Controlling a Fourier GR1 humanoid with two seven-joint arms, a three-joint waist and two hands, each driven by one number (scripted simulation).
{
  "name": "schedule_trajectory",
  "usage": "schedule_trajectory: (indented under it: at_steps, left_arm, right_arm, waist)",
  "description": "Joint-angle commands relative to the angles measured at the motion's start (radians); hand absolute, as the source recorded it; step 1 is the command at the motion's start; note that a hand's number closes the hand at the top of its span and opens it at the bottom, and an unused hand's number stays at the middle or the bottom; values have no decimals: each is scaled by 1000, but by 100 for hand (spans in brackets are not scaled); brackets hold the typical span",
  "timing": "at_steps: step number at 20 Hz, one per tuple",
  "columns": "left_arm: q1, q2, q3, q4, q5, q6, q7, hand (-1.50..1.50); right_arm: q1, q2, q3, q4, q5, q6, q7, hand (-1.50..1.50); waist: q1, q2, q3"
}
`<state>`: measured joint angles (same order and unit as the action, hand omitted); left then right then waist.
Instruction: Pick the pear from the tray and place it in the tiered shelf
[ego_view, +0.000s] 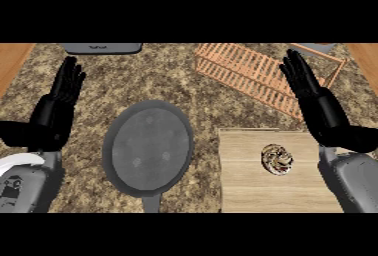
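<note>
Pear (277, 159) lay on tray (251, 190); shelf (247, 67) beyond. Pan (148, 147) left of tray. Left hand (60, 97), right hand (310, 92) rested, fingers straight, apart.

A mottled brown-and-tan stone counter (184, 85) filled nearly all the view; strips of orange-brown wood (13, 57) showed at its upper left and upper right corners; a grey appliance edge (102, 48) sat at the counter's far side; lighting was even, without strong shadows.

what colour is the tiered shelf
Light orange-brown wood slats, tiered shelf, seen best in the head view.
</note>
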<state>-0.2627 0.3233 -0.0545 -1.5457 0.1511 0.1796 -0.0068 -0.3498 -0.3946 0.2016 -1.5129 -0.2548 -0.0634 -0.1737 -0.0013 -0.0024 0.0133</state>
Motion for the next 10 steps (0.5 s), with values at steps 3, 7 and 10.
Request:
schedule_trajectory:
  at_steps: [3, 7, 10]
  left_arm:
    - [130, 44, 28, 42, 1, -11, 55, 0]
    - [229, 56, 30, 123, 10, -21, 106, 0]
    - [292, 79, 63, 138, 41, -54, 92, 0]
  right_arm:
    - [101, -145, 159, -113, 88, 262, -129, 150]
    - [32, -384, 97, -125, 415, 150, -165, 150]
    - [208, -391, 70, -139, 489, 41, -434, 150]
  waist:
    - [4, -4, -13]
    - [-49, -36, -25]
    - [-58, -12, -8]
